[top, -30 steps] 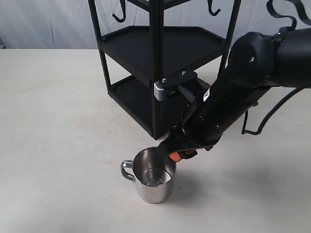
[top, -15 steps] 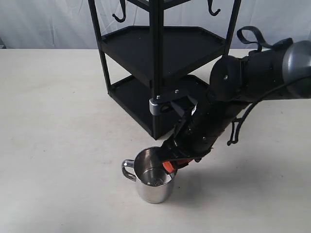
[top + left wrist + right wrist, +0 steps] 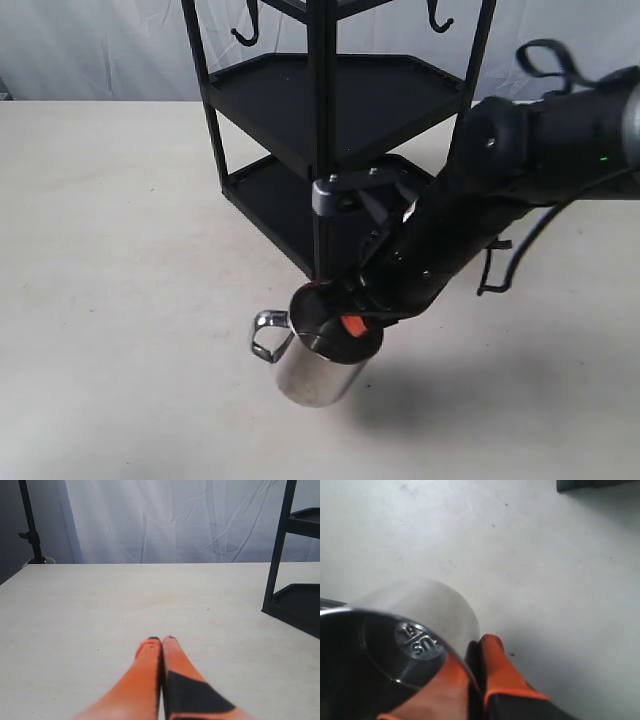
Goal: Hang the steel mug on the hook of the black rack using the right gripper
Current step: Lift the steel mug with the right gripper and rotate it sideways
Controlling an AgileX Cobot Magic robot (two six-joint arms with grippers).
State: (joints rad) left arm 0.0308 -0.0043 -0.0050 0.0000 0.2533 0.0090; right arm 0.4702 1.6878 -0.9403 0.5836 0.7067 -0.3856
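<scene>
Right claw: the right claw [image 3: 345, 325] pinches the rim wall of the steel mug [image 3: 318, 360], one orange finger [image 3: 440, 690] inside the mug and the other outside against the wall.
Mug position: the steel mug hangs tilted above the counter [image 3: 120, 250], its mouth turned toward the arm, a shadow on the counter beneath and beside it.
Mug handle: the looped handle [image 3: 266, 335] points away from the arm, to the left in the exterior view.
Mug inside: in the right wrist view the mug [image 3: 410, 625] shows a mirror-like bottom with a stamped mark.
Rack: the black rack [image 3: 330, 110] stands on the counter just behind the mug and the arm, its front post near the claw.
Hooks: a hook [image 3: 245, 30] hangs under the upper tier on the left, and a second hook [image 3: 438, 17] on the right; both are well above the mug.
Left claw: the left claw [image 3: 161, 642] has its orange fingers pressed together with nothing between them, over bare counter, a rack post [image 3: 277, 550] off to one side.
</scene>
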